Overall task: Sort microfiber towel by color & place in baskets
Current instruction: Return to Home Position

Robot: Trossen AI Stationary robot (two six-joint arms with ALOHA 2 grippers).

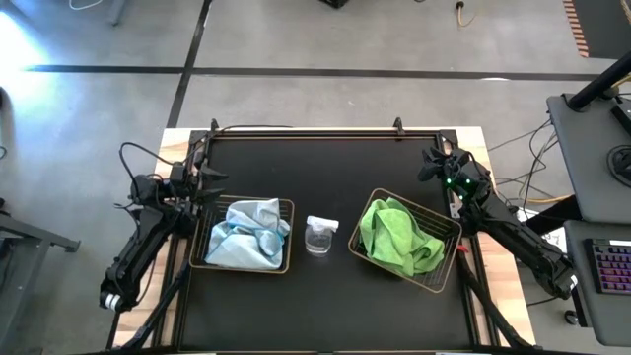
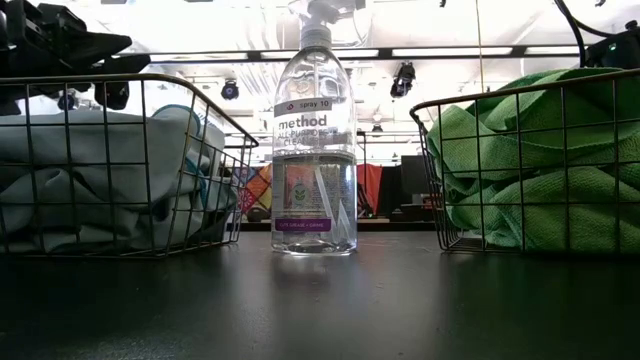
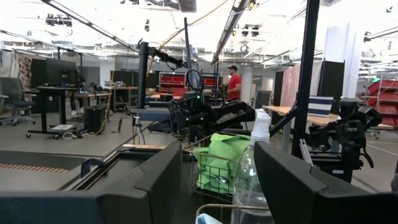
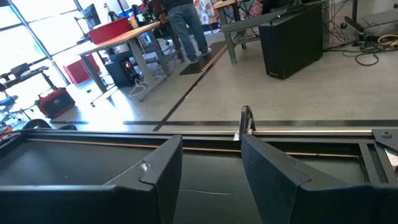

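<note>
The left jaws, at the end of the left arm (image 1: 138,247), hang over the left side of the table (image 1: 325,168). The wrist view shows them standing wide with nothing between them. Just beside them, toward the table's middle and front, sits the left basket (image 1: 289,258). It holds the blue towels (image 1: 246,235) in a crumpled heap. How many cloths make up that heap I cannot tell.

The right jaws, at the end of the right arm (image 1: 518,242), hang over the table's right rear part. They too are parted and empty, and they face across bare table toward the rear rail (image 4: 280,132). In front of them, near but apart, lies the right basket (image 1: 446,264), turned askew to the table's edge. The green towels (image 1: 397,237) are heaped in it to about the rim.

Between the two baskets, well apart from both pairs of jaws, a clear spray bottle (image 1: 319,237) stands upright and touches neither basket. Straight ahead of the left jaws, the bottle and the green towels line up, with the right arm behind them. Far beyond, in the room, stands a person (image 3: 234,84) in a red shirt.
</note>
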